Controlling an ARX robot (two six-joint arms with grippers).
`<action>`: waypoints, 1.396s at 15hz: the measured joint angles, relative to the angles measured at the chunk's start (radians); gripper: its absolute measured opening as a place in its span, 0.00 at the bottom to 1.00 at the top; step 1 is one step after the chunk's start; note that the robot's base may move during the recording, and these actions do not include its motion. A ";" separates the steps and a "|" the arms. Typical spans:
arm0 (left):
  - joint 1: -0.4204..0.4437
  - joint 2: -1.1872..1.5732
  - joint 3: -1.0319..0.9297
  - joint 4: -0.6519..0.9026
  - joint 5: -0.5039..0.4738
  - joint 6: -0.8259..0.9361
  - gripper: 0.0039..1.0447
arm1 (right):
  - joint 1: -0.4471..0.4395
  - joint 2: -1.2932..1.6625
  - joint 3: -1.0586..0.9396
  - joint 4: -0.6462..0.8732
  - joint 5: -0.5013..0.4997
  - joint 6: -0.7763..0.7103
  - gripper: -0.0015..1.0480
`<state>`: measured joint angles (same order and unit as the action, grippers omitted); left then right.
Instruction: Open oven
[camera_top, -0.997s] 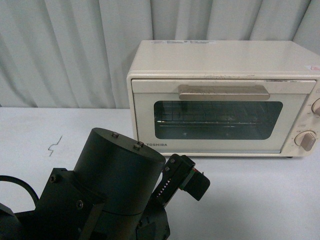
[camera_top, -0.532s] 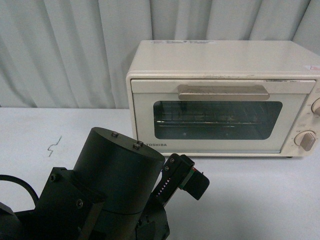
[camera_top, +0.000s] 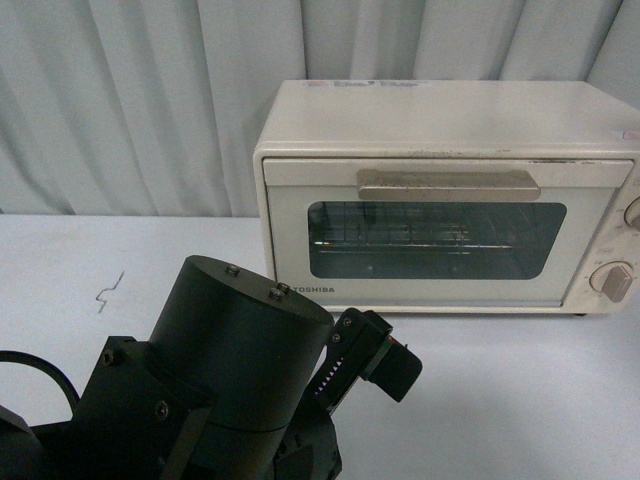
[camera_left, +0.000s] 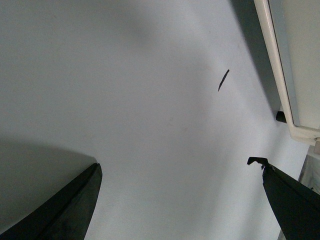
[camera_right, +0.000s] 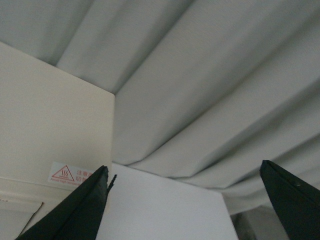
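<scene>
The cream-white TOSHIBA oven (camera_top: 440, 200) stands at the back right of the table with its glass door shut. The beige bar handle (camera_top: 448, 184) runs across the top of the door, and the wire rack (camera_top: 400, 235) shows behind the glass. My left arm (camera_top: 230, 380) fills the lower left, low in front of the oven. My left gripper (camera_left: 175, 165) is open and empty over bare table, with the oven's lower corner (camera_left: 300, 75) close by. My right gripper (camera_right: 184, 167) is open and empty beside the oven's side wall (camera_right: 50, 125); it is out of the front view.
Two round knobs (camera_top: 611, 281) sit on the oven's right side. Grey curtain (camera_top: 130, 100) hangs behind the table. A small dark squiggle (camera_top: 108, 291) marks the white table (camera_top: 500, 390) at the left; a dark mark (camera_left: 223, 80) shows in the left wrist view. A warning sticker (camera_right: 70, 174) is on the oven's top.
</scene>
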<state>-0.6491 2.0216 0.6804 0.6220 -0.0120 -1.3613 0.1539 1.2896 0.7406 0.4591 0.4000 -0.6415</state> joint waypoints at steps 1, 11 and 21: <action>0.000 0.000 0.000 0.000 0.000 0.000 0.94 | 0.018 0.080 0.071 -0.004 -0.021 -0.132 0.70; 0.000 0.000 0.000 0.000 0.000 0.000 0.94 | 0.137 0.197 0.097 -0.074 -0.216 -0.656 0.02; 0.000 0.000 0.000 0.000 0.000 0.000 0.94 | 0.174 0.335 0.130 -0.204 -0.349 -0.687 0.02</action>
<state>-0.6491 2.0216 0.6807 0.6220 -0.0120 -1.3613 0.3283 1.6245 0.8707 0.2546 0.0513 -1.3281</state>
